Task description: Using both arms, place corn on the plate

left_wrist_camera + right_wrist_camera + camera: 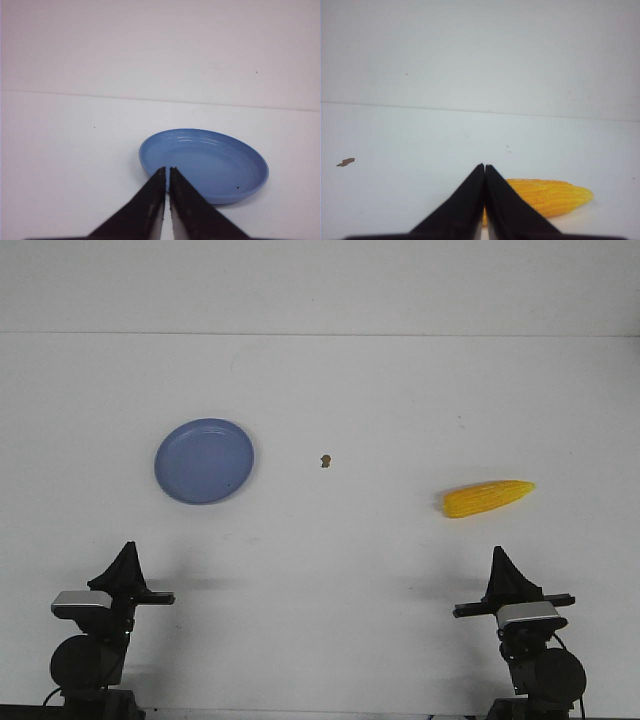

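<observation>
On the white table (330, 570), the round periwinkle-blue plate (204, 461) lies left and the yellow tapered corn cob (488, 498) lies right, well apart, a small brown speck (325, 460) between them. Both black pointed grippers, left (126, 550) and right (499, 556), sit clenched, holding nothing.

You have two matching black arms, left arm (95, 640) and right arm (535, 645). Each carries a silver-grey camera block and ends in a pointed black hand, left hand (167, 172) and right hand (484, 168). Thin black cables trail at the bases.
</observation>
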`<state>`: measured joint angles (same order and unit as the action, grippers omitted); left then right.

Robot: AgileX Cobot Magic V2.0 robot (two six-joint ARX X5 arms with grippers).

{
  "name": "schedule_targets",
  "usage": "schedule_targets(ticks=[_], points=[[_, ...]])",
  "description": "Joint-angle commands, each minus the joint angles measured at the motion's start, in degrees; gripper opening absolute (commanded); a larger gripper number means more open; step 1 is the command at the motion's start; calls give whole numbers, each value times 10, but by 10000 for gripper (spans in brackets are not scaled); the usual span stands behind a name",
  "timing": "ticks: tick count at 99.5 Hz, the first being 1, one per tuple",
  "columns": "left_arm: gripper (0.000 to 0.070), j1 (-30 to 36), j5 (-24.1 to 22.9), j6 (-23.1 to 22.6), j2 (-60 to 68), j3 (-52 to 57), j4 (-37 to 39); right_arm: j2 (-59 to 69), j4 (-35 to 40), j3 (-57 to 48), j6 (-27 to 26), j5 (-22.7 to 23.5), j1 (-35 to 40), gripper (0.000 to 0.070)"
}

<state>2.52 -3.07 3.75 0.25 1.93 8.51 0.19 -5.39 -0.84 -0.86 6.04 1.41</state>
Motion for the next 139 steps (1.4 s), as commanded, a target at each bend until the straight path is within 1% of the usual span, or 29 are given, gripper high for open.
schedule_targets(ticks=[1, 64, 74, 86, 93, 101, 113, 123, 131, 139], points=[[15, 0, -1, -7, -1, -11, 6, -1, -6, 1, -5, 0, 0, 0], [15, 0, -1, -7, -1, -11, 6, -1, -6, 1, -6, 0, 0, 0], [15, 0, -1, -4, -1, -10, 8, -1, -27, 1, -3, -1, 0, 0], [15, 0, 0, 28, -1, 3, 1, -1, -58, 0, -36, 0, 0, 0], [15, 0, 1, 42, 0, 19, -5, -1, -58, -6, -52, -1, 1, 0], [15, 0, 1, 47, 7, 50, -31, -1, -27, -25, -67, -1, 0, 0], [15, 0, 1, 47, 42, 122, -94, 6, 52, -77, -69, -6, 0, 0], [15, 0, 1, 47, 96, 196, -149, 27, 118, -137, -69, -18, 0, 0], [15, 0, 1, 47, 151, 262, -194, 60, 172, -191, -70, -18, 0, 0], [15, 0, 1, 45, 208, 330, -243, 100, 218, -247, -90, -17, 0, 0]])
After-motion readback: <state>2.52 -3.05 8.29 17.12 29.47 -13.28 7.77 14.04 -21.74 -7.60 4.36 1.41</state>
